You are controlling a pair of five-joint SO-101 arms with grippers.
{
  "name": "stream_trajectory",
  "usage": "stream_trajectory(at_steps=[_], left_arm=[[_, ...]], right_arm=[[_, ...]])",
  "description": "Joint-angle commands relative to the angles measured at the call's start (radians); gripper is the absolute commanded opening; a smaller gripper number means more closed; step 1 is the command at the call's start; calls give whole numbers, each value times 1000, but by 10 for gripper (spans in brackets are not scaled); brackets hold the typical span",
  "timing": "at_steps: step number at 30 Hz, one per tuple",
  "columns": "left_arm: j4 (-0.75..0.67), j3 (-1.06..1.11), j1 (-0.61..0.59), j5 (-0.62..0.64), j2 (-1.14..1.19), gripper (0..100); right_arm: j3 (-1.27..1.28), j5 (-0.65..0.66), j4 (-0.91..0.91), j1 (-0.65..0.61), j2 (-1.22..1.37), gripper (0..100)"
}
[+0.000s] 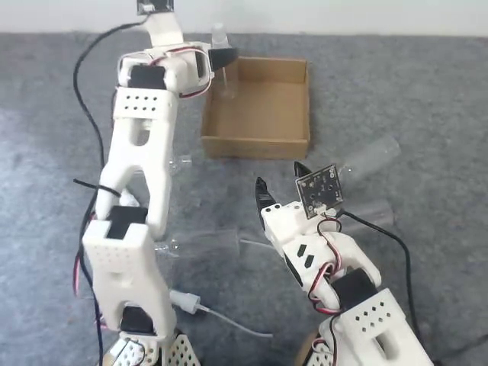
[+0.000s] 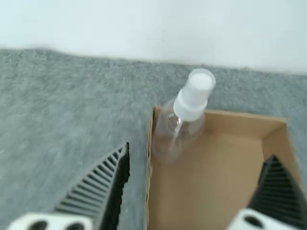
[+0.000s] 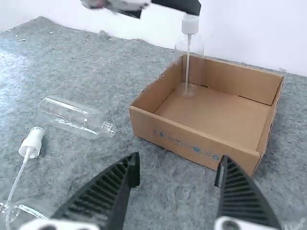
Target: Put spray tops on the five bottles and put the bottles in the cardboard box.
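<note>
Capped bottle [image 2: 176, 129] stands in cardboard box [image 2: 240, 125]; left end effector [image 2: 199, 157] and right end effector [image 3: 175, 175] both released. Next, probably: fit spray top [image 3: 29, 142] onto lying bottle [image 3: 72, 116].

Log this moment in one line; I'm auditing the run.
capped bottle: upright in cardboard box | left gripper: open by bottle | right gripper: open, near box front

A grey felt table [image 1: 427, 91] carries a cardboard box [image 1: 255, 145] at far centre. A clear bottle [image 1: 206, 242] lies on its side nearer and left, with two more bottles [image 1: 370, 158] on the right.
</note>
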Motion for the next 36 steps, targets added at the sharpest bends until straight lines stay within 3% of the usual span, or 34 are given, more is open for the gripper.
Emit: stream_trajectory(at_steps=[1,9,14,19,24,28,36], left_arm=[[77,-35,-5,-8,-126,394],[313,-35,0,18,-247,372],[385,-35,-6,49,-362,192],[466,-35,-8,43,-470,6],[586,-35,-9,54,-557,13],[658,-35,-43,133,-592,12],[678,71,-137,143,-601,10]], right_arm=[[-12,12,-22,13,-19,242],[-12,12,-16,13,-21,242],[-14,12,-16,19,-21,242],[-44,8,-10,108,-22,242],[-130,6,133,131,-22,242],[-235,6,297,131,-16,242],[-322,6,424,133,-12,242]])
